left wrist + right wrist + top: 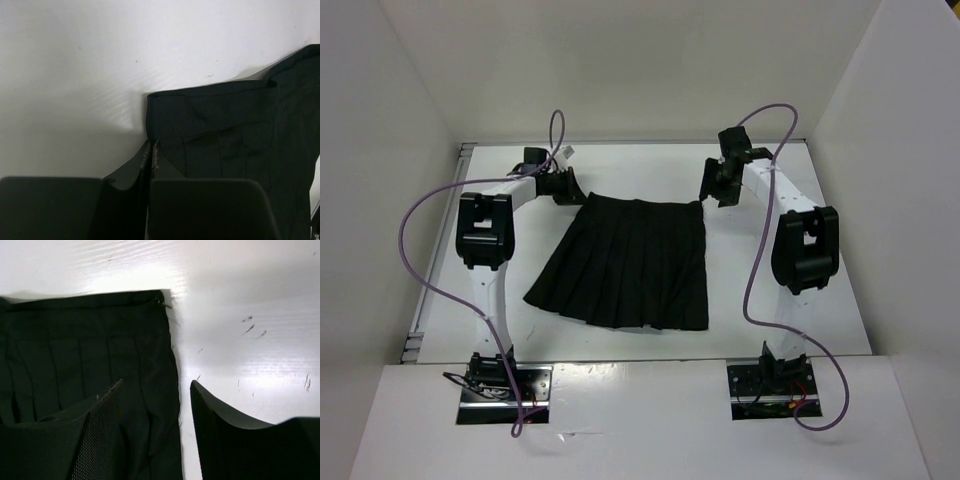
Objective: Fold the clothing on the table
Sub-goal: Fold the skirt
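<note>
- The black pleated fabric garment (625,265) lies spread flat in the middle of the glossy white flat desk (640,165). Its narrow waistband (640,203) faces the far edge and its wide hem faces the near edge.
- No fold shows in it yet, so the task looks to be at its opening step: taking hold of the two waistband corners.
- The left hand (565,185) sits at the far-left corner of the waistband. In its wrist view the left hand (151,146) is clenched tight, its fingertips meeting right at the garment's side edge just below the corner.
- Whether cloth is actually pinched between them cannot be told from here.
- The right hand (715,188) hovers at the far-right corner. In its wrist view the right hand (156,385) is released, with one finger over the fabric and the other over bare desk, straddling the side edge.
- The next move likely calls for the right hand to clench on that corner.
- After that, both hands would lift together and carry the waistband toward the near edge, laying it over the hem.
- An uneven lift could skew the pleats or drag the whole garment across the desk.
</note>
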### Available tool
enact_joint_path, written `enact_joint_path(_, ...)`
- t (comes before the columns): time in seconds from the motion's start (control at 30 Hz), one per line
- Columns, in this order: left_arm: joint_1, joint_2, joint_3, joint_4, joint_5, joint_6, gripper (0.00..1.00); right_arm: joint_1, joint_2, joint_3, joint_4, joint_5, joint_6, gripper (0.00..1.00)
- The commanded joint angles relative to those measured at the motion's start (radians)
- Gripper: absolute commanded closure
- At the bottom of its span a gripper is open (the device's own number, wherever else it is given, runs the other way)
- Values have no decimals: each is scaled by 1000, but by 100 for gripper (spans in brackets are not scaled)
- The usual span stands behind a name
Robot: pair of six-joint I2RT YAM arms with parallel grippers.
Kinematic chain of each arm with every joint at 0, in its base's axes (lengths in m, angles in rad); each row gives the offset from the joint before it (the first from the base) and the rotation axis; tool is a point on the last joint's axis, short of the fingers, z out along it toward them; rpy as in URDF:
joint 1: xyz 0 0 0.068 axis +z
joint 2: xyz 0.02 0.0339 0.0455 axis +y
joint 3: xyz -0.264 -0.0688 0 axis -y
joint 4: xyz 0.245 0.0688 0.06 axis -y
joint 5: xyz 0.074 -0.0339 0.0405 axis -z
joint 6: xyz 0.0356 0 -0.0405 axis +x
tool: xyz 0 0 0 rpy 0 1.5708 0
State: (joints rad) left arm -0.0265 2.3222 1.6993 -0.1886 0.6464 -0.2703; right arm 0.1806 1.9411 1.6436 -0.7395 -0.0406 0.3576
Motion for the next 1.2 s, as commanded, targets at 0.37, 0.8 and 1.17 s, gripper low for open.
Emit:
enact_joint_path(0.37, 29, -41, -36, 23, 59, -23, 100, -12, 248, 206, 75, -4, -35, 48)
enact_joint_path(0.8, 39, -41, -36, 3, 59, -23, 100, -12, 355, 211, 84, -106, -35, 67)
enact_joint_path(1.17, 50, -89, -15, -15, 105, -59, 100, -55, 237, 153, 80, -82, -5, 100)
